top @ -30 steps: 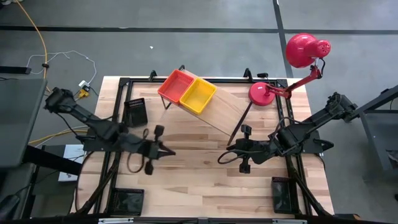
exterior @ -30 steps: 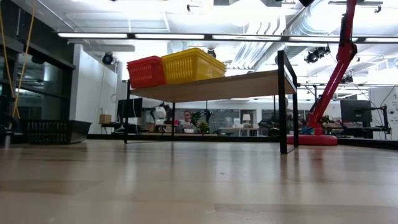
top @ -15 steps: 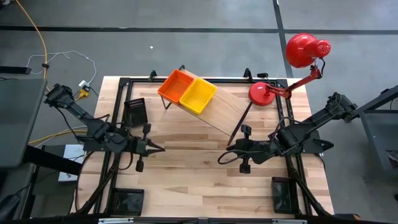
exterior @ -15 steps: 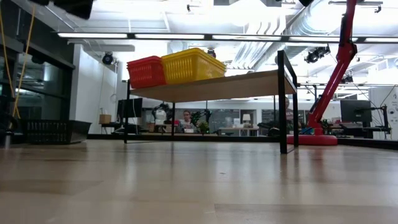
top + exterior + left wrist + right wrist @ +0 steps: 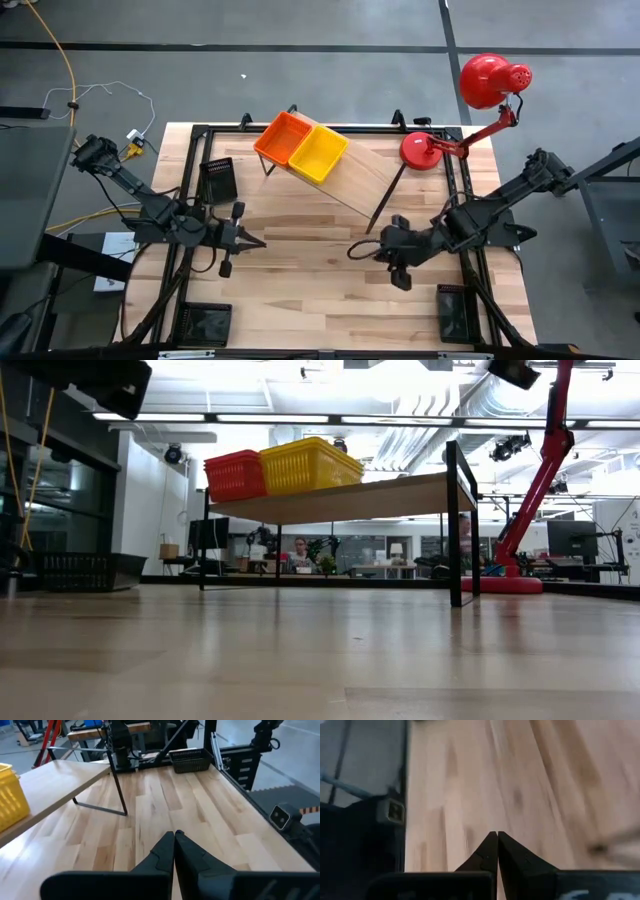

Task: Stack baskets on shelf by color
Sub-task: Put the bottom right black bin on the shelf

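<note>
From where I stood, both arms hung over the plank tabletop [image 5: 300,290] with nothing in their grasp. The left gripper [image 5: 262,241] pointed toward the middle of the table, its two dark fingers [image 5: 167,851] pressed together tip to tip, gripping nothing and held above bare wood. The right gripper [image 5: 352,251] faced it from the other side, well apart from it, and its fingers [image 5: 492,851] were likewise closed flat against each other with only tabletop in front of them. The shelf [image 5: 365,175] stood slantwise toward the far side of the table, and on its left end an orange-red basket [image 5: 282,137] sat touching a yellow basket [image 5: 320,153], side by side; the rest of the board was bare. A black basket [image 5: 218,180] stood on the table near the left arm, and two more black baskets [image 5: 205,322] sat at the near corners, the other [image 5: 455,312] by the right arm. A red desk lamp [image 5: 480,95] stood at the far right corner, just beside the shelf's end.
</note>
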